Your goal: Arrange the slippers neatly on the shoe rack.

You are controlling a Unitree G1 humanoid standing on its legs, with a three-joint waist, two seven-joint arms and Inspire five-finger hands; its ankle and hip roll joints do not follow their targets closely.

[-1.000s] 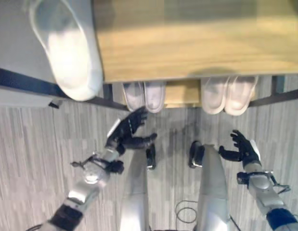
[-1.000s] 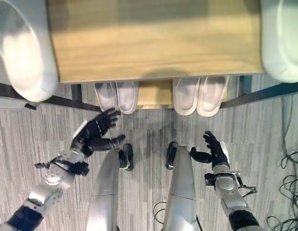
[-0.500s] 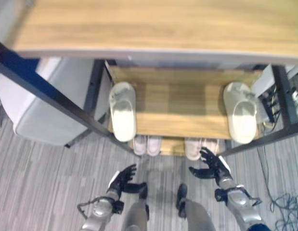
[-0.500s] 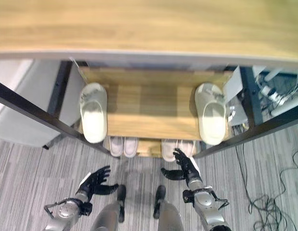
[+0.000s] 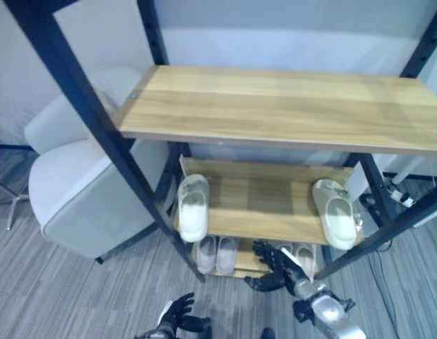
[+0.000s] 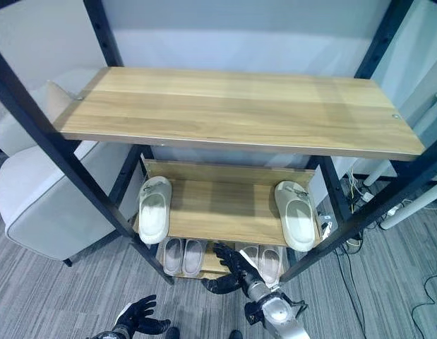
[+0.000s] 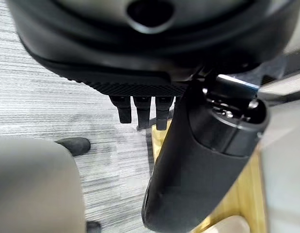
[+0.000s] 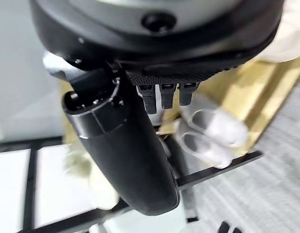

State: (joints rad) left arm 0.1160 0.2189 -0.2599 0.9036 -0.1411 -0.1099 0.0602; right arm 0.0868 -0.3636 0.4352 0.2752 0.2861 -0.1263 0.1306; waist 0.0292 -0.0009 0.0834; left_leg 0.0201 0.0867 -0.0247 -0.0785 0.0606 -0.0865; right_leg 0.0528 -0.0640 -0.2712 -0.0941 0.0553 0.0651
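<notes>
It looks like an office or lab room: grey carpet floor, a pale upholstered chair, cables on the floor, a black-framed wooden shoe rack.

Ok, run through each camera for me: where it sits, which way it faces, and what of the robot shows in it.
Left eye view: on the head, looking down at the shoe rack; right hand open before the bottom shelf, left hand low.
Right eye view: beside it, same scene; two slippers lie far apart on the middle shelf.
Left wrist view: along the open left hand, toward floor and shelf edge.
Right wrist view: along the open right hand, toward a white pair.
Shared: both eyes show the rack.
</notes>
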